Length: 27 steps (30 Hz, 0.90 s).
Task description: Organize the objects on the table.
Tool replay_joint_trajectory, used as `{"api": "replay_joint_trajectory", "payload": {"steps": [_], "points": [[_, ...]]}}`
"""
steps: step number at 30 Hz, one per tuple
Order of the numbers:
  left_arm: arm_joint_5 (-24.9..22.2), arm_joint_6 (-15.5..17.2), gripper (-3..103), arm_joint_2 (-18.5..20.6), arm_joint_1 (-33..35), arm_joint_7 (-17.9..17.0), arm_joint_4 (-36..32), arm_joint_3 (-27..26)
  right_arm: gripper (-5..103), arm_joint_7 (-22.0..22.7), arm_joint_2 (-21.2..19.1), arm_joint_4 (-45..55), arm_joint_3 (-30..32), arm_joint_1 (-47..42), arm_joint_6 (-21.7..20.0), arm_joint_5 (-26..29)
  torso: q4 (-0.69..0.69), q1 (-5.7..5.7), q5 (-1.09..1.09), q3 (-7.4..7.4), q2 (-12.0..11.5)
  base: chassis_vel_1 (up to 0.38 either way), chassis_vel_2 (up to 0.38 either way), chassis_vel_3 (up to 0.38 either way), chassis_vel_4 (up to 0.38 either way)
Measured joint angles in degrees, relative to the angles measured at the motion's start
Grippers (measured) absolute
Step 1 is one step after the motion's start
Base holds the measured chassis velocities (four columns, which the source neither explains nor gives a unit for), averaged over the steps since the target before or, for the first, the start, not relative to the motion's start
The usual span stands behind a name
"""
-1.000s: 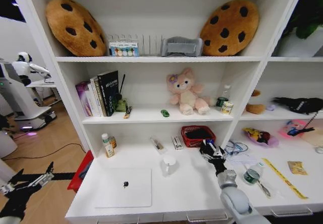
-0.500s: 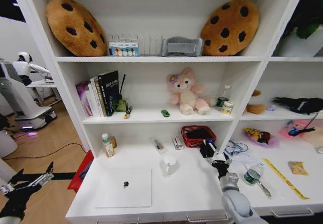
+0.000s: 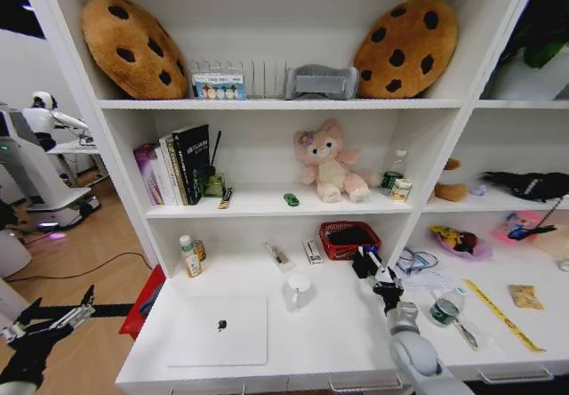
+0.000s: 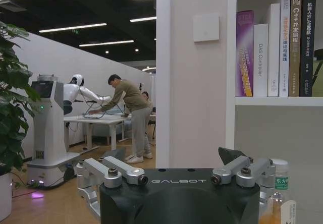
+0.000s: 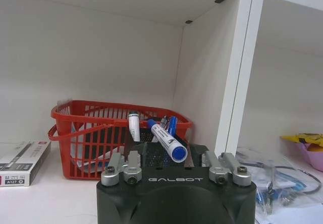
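Note:
My right gripper (image 3: pixel 367 266) hangs over the white table (image 3: pixel 338 342), just in front of the red basket (image 3: pixel 348 239). It is shut on the black pen cup (image 3: pixel 362 261). In the right wrist view the mesh pen cup (image 5: pixel 156 156) sits between the fingers (image 5: pixel 124 166) and holds a blue-capped marker (image 5: pixel 167 141) and other pens. A silver laptop (image 3: pixel 218 330), a white mug (image 3: pixel 299 290), two small bottles (image 3: pixel 189 255), a water bottle (image 3: pixel 444 307) and a yellow ruler (image 3: pixel 500 315) lie on the table. My left gripper (image 3: pixel 53 319) is open, low and left of the table.
The red basket (image 5: pixel 101 133) stands against the back wall with a small box (image 5: pixel 22 162) beside it. Tangled cables (image 3: pixel 416 261) and a pink dish (image 3: pixel 458 241) lie right of the shelf post. A pink plush toy (image 3: pixel 327 162), books (image 3: pixel 178 164) and a tiny green toy (image 3: pixel 291 199) sit on the shelf above.
My right gripper has shifted slightly forward onto the pen cup. The left arm has not moved.

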Motion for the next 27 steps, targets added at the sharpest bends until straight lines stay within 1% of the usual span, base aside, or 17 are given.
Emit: {"api": "replay_joint_trajectory", "payload": {"steps": [4, 5, 6, 7, 8, 9, 17, 19, 20, 21, 23, 24, 25, 26, 27], "points": [[0.0, 0.0, 100, 0.0, 0.0, 0.0, 0.0, 0.0, 28, 0.2, 0.0, 0.2, -0.3, 0.3, -0.2, -0.1, 0.0, 0.0, 0.0, 0.0, 0.0, 0.0, 0.0, 0.0, 0.0], [0.0, 0.0, 100, 0.0, 0.0, 0.0, 0.0, 0.0, 28, 0.2, 0.0, 0.2, -0.3, 0.3, -0.2, -0.1, 0.0, 0.0, 0.0, 0.0, 0.0, 0.0, 0.0, 0.0, 0.0], [0.0, 0.0, 100, 0.0, 0.0, 0.0, 0.0, 0.0, 22, 0.2, 0.0, 0.2, -0.3, 0.3, -0.2, -0.1, 0.0, 0.0, 0.0, 0.0, 0.0, 0.0, 0.0, 0.0, 0.0], [0.0, 0.0, 100, 0.0, 0.0, 0.0, 0.0, 0.0, 22, 0.2, 0.0, 0.2, -0.3, 0.3, -0.2, -0.1, 0.0, 0.0, 0.0, 0.0, 0.0, 0.0, 0.0, 0.0, 0.0], [0.0, 0.0, 100, 0.0, 0.0, 0.0, 0.0, 0.0, 17, 0.3, 0.1, 0.2, -0.3, 0.3, -0.2, -0.1, 0.0, 0.0, 0.0, 0.0, 0.0, 0.0, 0.0, 0.0, 0.0], [0.0, 0.0, 100, 0.0, 0.0, 0.0, 0.0, 0.0, 14, 0.5, 0.1, 0.4, -0.3, 0.2, -0.3, -0.1, 0.0, 0.0, 0.0, 0.0, 0.0, 0.0, 0.0, 0.0, 0.0], [0.0, 0.0, 100, 0.0, 0.0, 0.0, 0.0, 0.0, 14, 1.1, 0.8, 2.9, -0.3, -1.0, -0.7, 0.1, 0.0, 0.0, 0.0, 0.0, 0.0, 0.0, 0.0, 0.0, 0.0], [0.0, 0.0, 100, 0.0, 0.0, 0.0, 0.0, 0.0, 14, 1.9, 0.8, 4.6, -0.3, -1.2, -1.4, 2.5, 0.0, 0.0, 0.0, 0.0, 0.0, 0.0, 0.0, 0.0, 0.0], [0.0, 0.0, 100, 0.0, 0.0, 0.0, 0.0, 0.0, 14, 1.9, 0.8, 4.6, -0.3, -1.2, -1.4, 2.5, 0.0, 0.0, 0.0, 0.0, 0.0, 0.0, 0.0, 0.0, 0.0], [0.0, 0.0, 100, 0.0, 0.0, 0.0, 0.0, 0.0, 14, 2.7, 0.8, 6.0, -0.3, -1.4, -2.1, 4.6, 0.0, 0.0, 0.0, 0.0, 0.0, 0.0, 0.0, 0.0, 0.0], [0.0, 0.0, 100, 0.0, 0.0, 0.0, 0.0, 0.0, 14, 5.6, 1.4, 9.6, -0.4, -1.6, -4.5, 10.7, 0.0, 0.0, -0.01, 0.0, 0.0, 0.0, 0.0, 0.0, 0.0], [0.0, 0.0, 100, 0.0, 0.0, 0.0, 0.0, 0.0, 14, 5.6, 1.4, 9.6, -0.4, -1.6, -4.5, 10.7, 0.0, 0.0, -0.01, 0.0, 0.0, 0.0, 0.0, 0.0, 0.0], [0.0, 0.0, 100, 0.0, 0.0, 0.0, 0.0, 0.0, 14, 7.6, 2.1, 11.7, -0.5, -1.6, -6.1, 15.0, 0.0, 0.0, 0.0, 0.0, 0.0, 0.0, 0.0, 0.0, 0.0], [0.0, 0.0, 100, 0.0, 0.0, 0.0, 0.0, 0.0, 14, 8.6, 2.4, 12.8, -0.5, -1.6, -6.8, 17.3, 0.0, 0.0, 0.0, 0.0, 0.0, 0.0, 0.0, 0.0, 0.0], [0.0, 0.0, 100, 0.0, 0.0, 0.0, 0.0, 0.0, 14, 8.6, 2.4, 12.8, -0.5, -1.6, -6.8, 17.3, 0.0, 0.0, 0.0, 0.0, 0.0, 0.0, 0.0, 0.0, 0.0]]}}
